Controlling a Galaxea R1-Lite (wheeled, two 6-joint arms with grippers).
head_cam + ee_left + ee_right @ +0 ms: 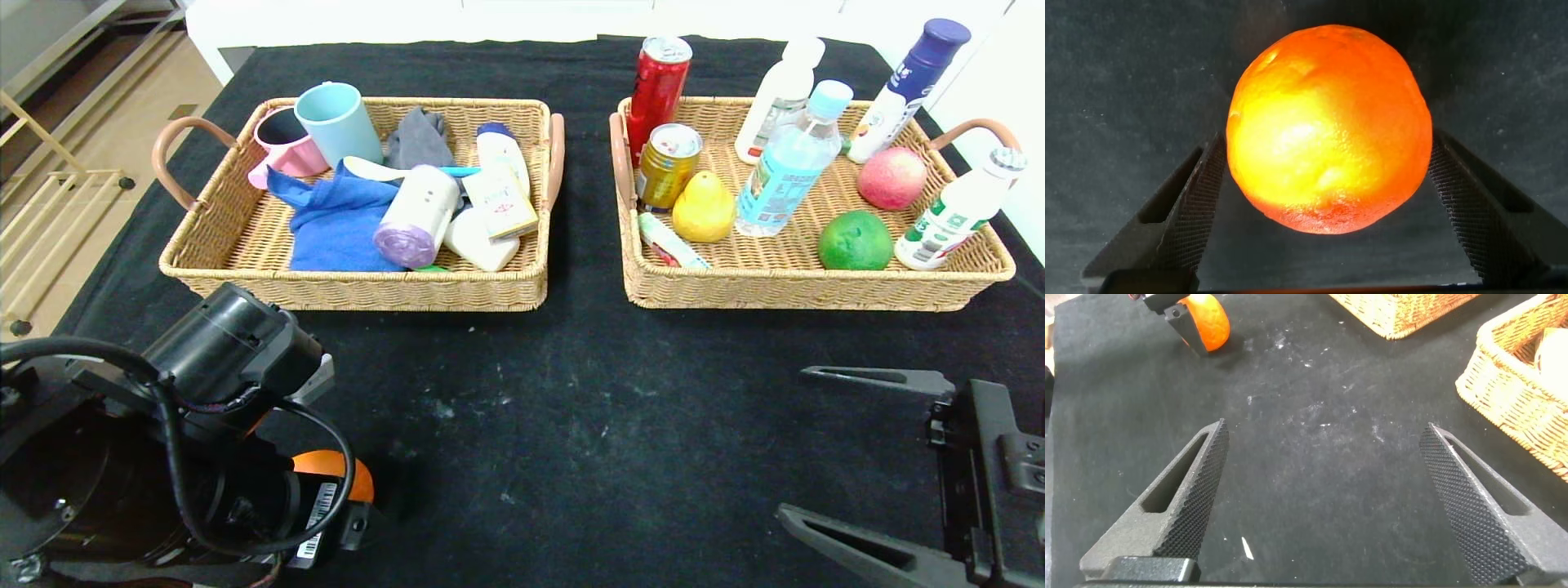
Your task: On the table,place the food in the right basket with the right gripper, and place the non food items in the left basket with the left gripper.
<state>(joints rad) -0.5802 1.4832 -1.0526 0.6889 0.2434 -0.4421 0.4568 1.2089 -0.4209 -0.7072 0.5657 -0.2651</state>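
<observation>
An orange (pixel 1329 126) lies on the black cloth at the table's front left; it also shows in the head view (pixel 339 478) and, far off, in the right wrist view (pixel 1208 322). My left gripper (pixel 1327 139) is low over the cloth with its spread fingers on either side of the orange. In the head view the arm hides most of the gripper (pixel 351 502). My right gripper (pixel 792 441) is open and empty above the bare cloth at the front right; its spread fingers (pixel 1200 482) show in its wrist view.
The left wicker basket (pixel 351 290) holds cups, cloths, a roll and bottles. The right wicker basket (pixel 816 294) holds cans, bottles, a pear, an apple and a green fruit. Black cloth (pixel 571 408) lies between the baskets and the arms.
</observation>
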